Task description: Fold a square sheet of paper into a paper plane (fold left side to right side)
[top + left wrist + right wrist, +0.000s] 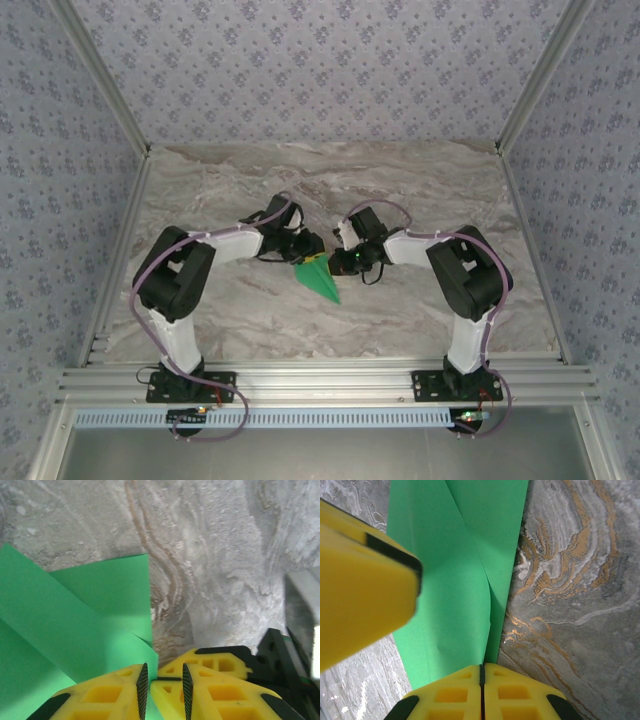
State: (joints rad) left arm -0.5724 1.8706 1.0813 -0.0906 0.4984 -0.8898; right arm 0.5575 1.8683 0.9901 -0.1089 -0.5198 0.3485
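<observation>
The sheet of paper, bright green, lies mid-table folded into a narrow wedge with its point toward the arms. Both grippers meet at its wide far end. My right gripper is shut, and a raised fold of the paper runs straight into its closed seam. My left gripper faces it with its pads a narrow gap apart, and the paper's edge reaches in beside the left pad. The right gripper's yellow fingers sit just beyond that gap. A left finger looms blurred over the paper in the right wrist view.
The marble tabletop is bare around the paper. Patterned walls and metal rails bound the table. Both arms bend inward, their elbows out toward the sides.
</observation>
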